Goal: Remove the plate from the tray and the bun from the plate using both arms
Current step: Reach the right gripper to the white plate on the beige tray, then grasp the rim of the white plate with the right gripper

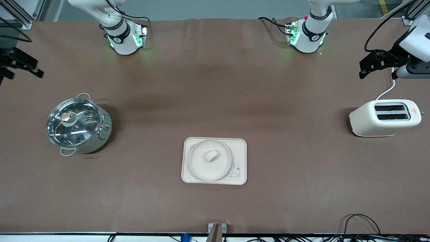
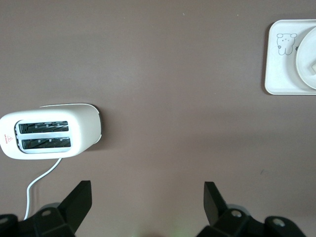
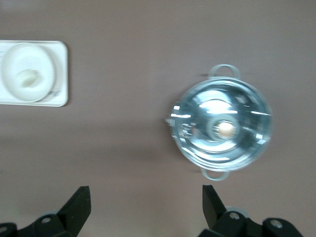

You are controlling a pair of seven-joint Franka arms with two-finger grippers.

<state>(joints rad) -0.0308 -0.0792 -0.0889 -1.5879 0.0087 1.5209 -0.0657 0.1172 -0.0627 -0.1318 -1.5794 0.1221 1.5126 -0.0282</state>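
Note:
The round cream plate [image 1: 201,168] lies on the rectangular rabbit tray [image 1: 240,148] near the front middle of the table. The small pale bun [image 1: 212,156] lies on the plate. Plate [image 2: 306,54] and bun [image 2: 312,66] show at the edge of the left wrist view. Plate [image 3: 15,59] and bun [image 3: 28,77] also show in the right wrist view. My left gripper [image 1: 364,69] is open and empty, up in the air over the table's left-arm end, above the toaster; in its wrist view [image 2: 147,195] bare cloth lies between its fingers. My right gripper [image 1: 37,68] is open and empty over the right-arm end, as its wrist view [image 3: 146,195] shows.
A steel pot with a glass lid [image 1: 78,124] stands toward the right arm's end. A cream two-slot toaster [image 1: 386,117] with a white cord stands toward the left arm's end. Brown cloth covers the table. Cables lie along the front edge.

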